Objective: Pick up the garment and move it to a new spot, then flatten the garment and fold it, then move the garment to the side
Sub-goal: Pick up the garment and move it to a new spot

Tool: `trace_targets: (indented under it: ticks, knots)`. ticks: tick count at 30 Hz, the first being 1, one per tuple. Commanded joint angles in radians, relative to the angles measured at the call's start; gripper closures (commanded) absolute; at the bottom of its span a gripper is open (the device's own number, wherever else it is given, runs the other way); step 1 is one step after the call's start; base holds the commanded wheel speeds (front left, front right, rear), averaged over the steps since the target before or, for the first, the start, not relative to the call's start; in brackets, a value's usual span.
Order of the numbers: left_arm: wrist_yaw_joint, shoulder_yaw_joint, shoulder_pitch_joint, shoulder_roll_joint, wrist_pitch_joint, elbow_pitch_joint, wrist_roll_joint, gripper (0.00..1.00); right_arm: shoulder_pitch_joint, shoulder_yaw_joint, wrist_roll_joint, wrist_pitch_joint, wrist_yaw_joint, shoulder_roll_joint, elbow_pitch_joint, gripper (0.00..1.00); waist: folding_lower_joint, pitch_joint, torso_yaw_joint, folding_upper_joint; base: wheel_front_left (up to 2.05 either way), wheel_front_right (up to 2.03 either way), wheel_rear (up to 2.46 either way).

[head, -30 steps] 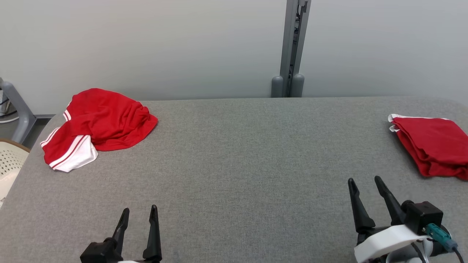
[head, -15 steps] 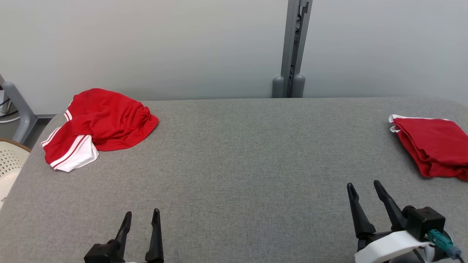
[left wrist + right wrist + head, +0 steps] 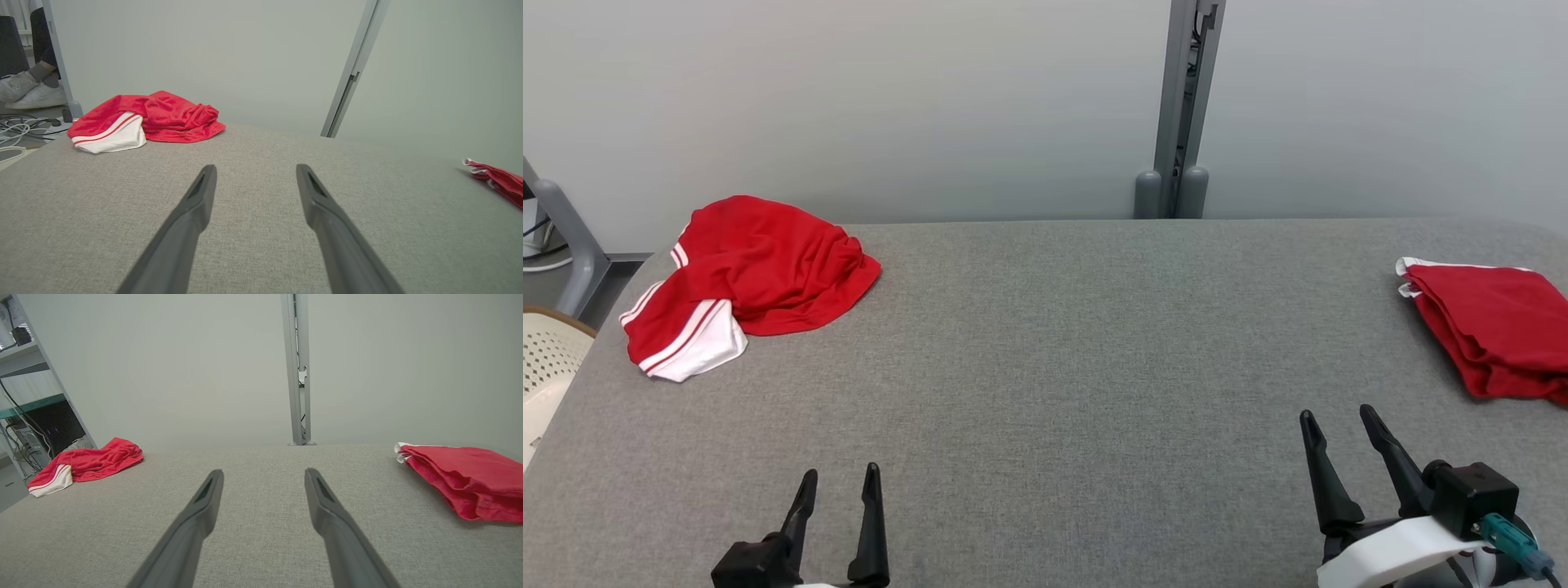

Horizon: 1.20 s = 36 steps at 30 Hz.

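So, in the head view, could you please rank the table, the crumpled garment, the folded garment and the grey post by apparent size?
table
crumpled garment
folded garment, cropped by the frame edge
grey post, farther from the camera

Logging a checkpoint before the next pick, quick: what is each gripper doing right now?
Left gripper: open, holding nothing.
Right gripper: open, holding nothing.

Grey table (image 3: 1045, 367), grey upright post (image 3: 1180, 98), pale wall (image 3: 849, 98), floor cables (image 3: 18, 124)
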State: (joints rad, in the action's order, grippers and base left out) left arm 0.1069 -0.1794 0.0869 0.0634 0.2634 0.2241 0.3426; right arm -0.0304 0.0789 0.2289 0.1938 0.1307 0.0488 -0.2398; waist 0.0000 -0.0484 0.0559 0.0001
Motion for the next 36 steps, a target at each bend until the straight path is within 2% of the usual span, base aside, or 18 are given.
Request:
trace_targets:
  ticks: [1, 6, 10, 21, 26, 36]
  knots:
    - [0.004, -0.001, -0.014, 0.007, 0.001, -0.002, 0.001, 0.0, 0.009, -0.002, -0.006, -0.006, 0.0, 0.004, 0.005, 0.0, 0.0, 0.0, 0.002, -0.0001, 0.0, 0.0, 0.0]
    - [0.001, -0.006, -0.018, 0.007, 0.002, 0.001, 0.0, 0.0, 0.015, -0.006, -0.005, -0.006, 0.0, 0.004, 0.008, 0.0, 0.0, -0.006, 0.031, -0.0001, 0.0, 0.0, 0.0]
    - [0.006, 0.002, -0.021, 0.012, 0.002, -0.003, 0.004, 0.0, 0.012, 0.009, -0.002, -0.005, 0.0, 0.004, 0.009, 0.0, 0.0, -0.014, 0.084, -0.0001, 0.0, 0.0, 0.0]
    - [0.004, -0.001, -0.016, 0.029, -0.011, -0.026, 0.006, 0.0, 0.006, 0.031, 0.014, 0.005, 0.0, 0.004, 0.004, 0.0, 0.0, -0.023, 0.329, -0.0001, 0.0, 0.0, 0.0]
    - [0.004, -0.005, -0.008, 0.041, -0.02, -0.042, 0.007, 0.0, -0.005, 0.052, 0.026, 0.014, 0.0, 0.004, -0.009, 0.0, 0.0, -0.014, 0.417, -0.0001, 0.0, 0.0, 0.0]
    - [0.013, 0.008, 0.01, 0.039, -0.012, -0.068, 0.019, 0.0, -0.059, 0.108, 0.027, 0.017, 0.0, 0.005, -0.04, 0.0, 0.0, 0.015, 0.451, -0.0001, 0.0, 0.0, 0.0]
